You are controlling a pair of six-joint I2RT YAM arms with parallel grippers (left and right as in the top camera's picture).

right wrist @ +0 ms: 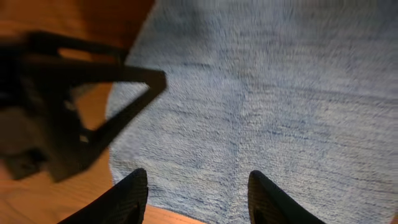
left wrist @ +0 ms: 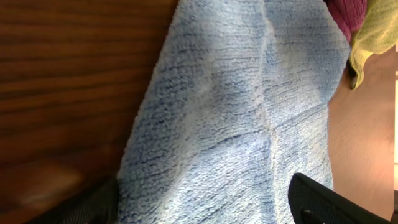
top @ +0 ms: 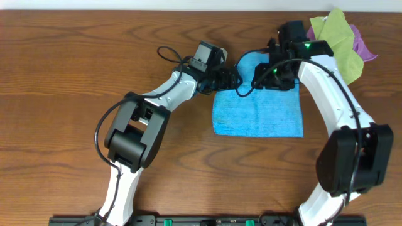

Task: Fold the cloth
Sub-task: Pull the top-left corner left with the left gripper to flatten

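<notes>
The sky-blue cloth (top: 257, 113) lies flat on the wooden table, right of centre. It fills the left wrist view (left wrist: 236, 124) and the right wrist view (right wrist: 267, 106), showing faint crease lines. My left gripper (top: 233, 80) hovers at the middle of the cloth's left edge, open, fingers spread over the cloth (left wrist: 205, 202). My right gripper (top: 269, 74) hovers over the middle of the cloth, open and empty (right wrist: 198, 196). The two grippers are close together, and the left one shows in the right wrist view (right wrist: 81, 118).
A yellow-green cloth (top: 336, 34) lies bunched on a purple cloth (top: 363, 47) at the far right corner of the table. Both also show at the top right of the left wrist view (left wrist: 373, 31). Bare wooden table (top: 75, 63) spreads to the left.
</notes>
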